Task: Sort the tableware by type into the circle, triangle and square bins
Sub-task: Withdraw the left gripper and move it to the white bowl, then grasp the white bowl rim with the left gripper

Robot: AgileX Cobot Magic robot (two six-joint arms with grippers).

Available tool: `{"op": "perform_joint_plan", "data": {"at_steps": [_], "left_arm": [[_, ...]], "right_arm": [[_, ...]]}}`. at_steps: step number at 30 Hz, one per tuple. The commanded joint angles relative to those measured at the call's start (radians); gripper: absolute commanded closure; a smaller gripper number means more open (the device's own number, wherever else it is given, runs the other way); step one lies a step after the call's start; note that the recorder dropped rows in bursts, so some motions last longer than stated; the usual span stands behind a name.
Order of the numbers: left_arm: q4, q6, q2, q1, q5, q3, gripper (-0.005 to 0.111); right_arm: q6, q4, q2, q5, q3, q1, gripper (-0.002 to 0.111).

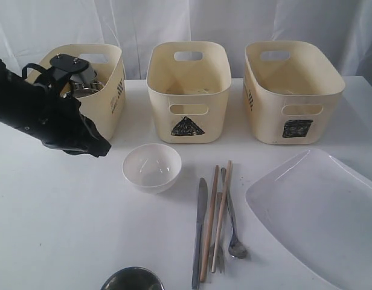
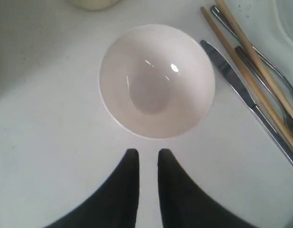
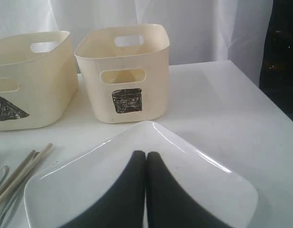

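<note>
- Exterior view: the left pincer (image 1: 100, 147) hangs over the tabletop (image 1: 53, 229) in front of the circle tub (image 1: 110, 115), just left of the small white bowl (image 1: 151, 167). The knife (image 1: 200, 229) and chopsticks (image 1: 217, 211) lie right of the bowl, and the square plate (image 1: 319, 211) lies farther right.
- Left wrist view: the left pincer (image 2: 148, 153) has its fingers a narrow slit apart and holds nothing. The small white bowl (image 2: 157, 80) sits upright just ahead of the tips, apart from them.
- Right wrist view: the right pincer (image 3: 145, 154) is pressed shut and empty over the square plate (image 3: 89, 185). The square bin (image 3: 151, 85) stands beyond the plate, with the triangle tub (image 3: 37, 95) beside it.
</note>
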Motion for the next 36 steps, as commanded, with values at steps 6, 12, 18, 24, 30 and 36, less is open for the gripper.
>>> {"op": "perform_joint_plan", "data": {"at_steps": [6, 12, 18, 24, 30, 36], "left_arm": [[-0.218, 0.23, 0.1, -0.02, -0.063, 0.007, 0.062], [-0.294, 0.221, 0.146, -0.045, -0.182, 0.004, 0.046], [-0.331, 0.131, 0.225, -0.049, -0.174, -0.055, 0.046], [-0.331, 0.039, 0.251, -0.049, -0.179, -0.076, 0.046], [-0.282, 0.042, 0.285, -0.049, -0.215, -0.076, 0.046], [-0.251, 0.032, 0.285, -0.049, -0.228, -0.076, 0.046]], "right_arm": [[0.0, -0.006, -0.006, -0.008, 0.006, 0.007, 0.108], [0.0, -0.006, -0.006, -0.008, 0.006, 0.007, 0.108], [0.0, -0.006, -0.006, -0.008, 0.006, 0.007, 0.108], [0.0, -0.006, -0.006, -0.008, 0.006, 0.007, 0.108], [0.0, -0.006, -0.006, -0.008, 0.006, 0.007, 0.108], [0.0, -0.006, -0.006, -0.008, 0.006, 0.007, 0.108]]}}
